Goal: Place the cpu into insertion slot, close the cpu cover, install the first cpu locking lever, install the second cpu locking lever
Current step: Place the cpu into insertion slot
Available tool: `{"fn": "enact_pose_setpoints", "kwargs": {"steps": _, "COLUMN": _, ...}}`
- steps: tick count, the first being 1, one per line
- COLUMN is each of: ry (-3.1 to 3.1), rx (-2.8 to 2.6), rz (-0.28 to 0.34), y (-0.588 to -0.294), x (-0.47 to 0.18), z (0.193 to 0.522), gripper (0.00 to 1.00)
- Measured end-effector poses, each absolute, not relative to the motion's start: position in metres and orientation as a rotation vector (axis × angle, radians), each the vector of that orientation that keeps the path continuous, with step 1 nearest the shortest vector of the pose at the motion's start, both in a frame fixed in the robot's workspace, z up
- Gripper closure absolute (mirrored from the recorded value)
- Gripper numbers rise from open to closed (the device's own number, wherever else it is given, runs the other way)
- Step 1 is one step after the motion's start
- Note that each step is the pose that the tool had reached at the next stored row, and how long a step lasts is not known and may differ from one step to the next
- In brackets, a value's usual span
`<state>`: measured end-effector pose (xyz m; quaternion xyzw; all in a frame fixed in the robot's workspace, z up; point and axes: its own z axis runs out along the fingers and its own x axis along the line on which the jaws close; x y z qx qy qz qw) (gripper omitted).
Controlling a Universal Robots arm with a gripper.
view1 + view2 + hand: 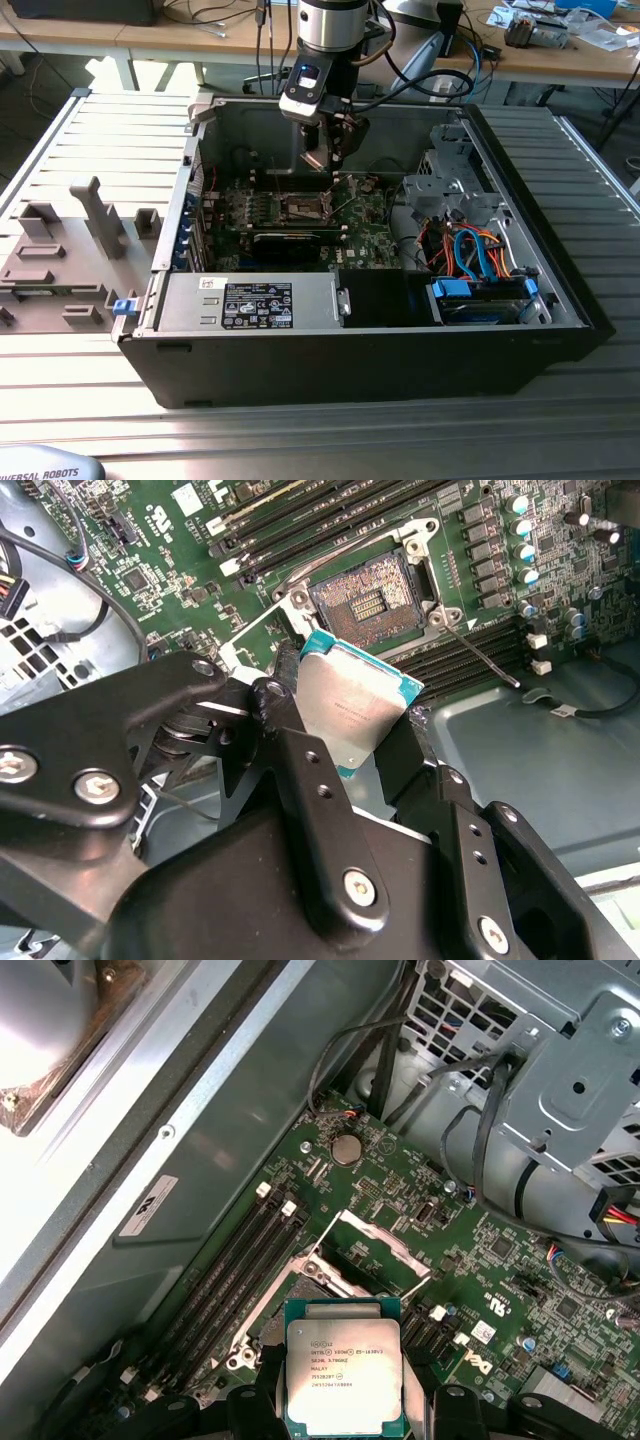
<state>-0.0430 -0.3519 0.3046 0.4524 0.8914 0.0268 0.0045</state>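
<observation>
While above the insertion slot [370, 595], gripper [345, 735] tight on the cpu [350, 695], open cpu cover [385, 1243] and memory slots [235, 1260] beside.

1. A ribbed silver-grey aluminium worktop [560, 420] of long parallel slats spans the exterior view from edge to edge.
2. A patch of bright light [115, 78] lies on its far corner at the exterior view's left, washing the slats there almost white.
3. Grey plastic holder blocks [100, 215] stand on the slats at the exterior view's left.
4. Behind the worktop runs a row of light wooden desks [180, 35], strewn with dark cables [215, 12] and small clutter [540, 30].
5. Dark floor [35, 100] shows beneath the desks.
</observation>
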Motion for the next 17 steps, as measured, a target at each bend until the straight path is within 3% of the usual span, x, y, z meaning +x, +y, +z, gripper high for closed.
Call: {"fn": "enact_pose_setpoints", "kwargs": {"steps": 17, "ry": 2.786, "rx": 1.428, "rz": 0.084, "y": -0.3519, "x": -0.043, "z": 0.3046, "gripper": 0.46}}
